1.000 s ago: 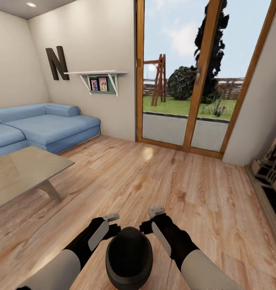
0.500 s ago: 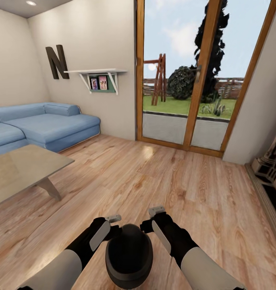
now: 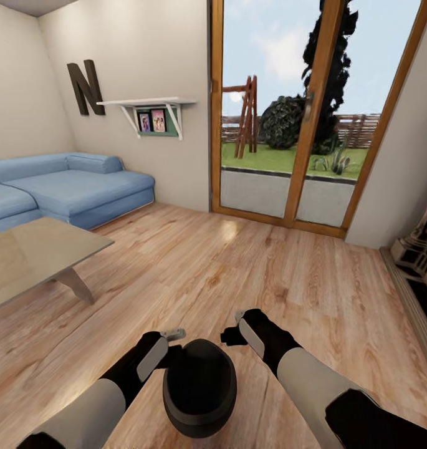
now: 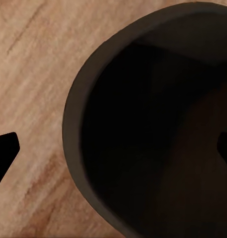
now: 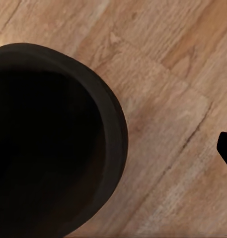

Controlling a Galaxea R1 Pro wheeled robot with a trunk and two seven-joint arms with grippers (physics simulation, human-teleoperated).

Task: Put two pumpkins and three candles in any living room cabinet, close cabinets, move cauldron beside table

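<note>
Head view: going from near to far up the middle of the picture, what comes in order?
Cauldron between the left gripper and right gripper → wooden floor → glass doors → lawn → ladder-like wooden frame.

A single large dark letter "N" (image 3: 86, 88) stands on the pale wall at about ten o'clock in the head view, just beside the white wall shelf (image 3: 147, 102). The small framed pictures (image 3: 151, 121) under that shelf are too small to read.
</note>
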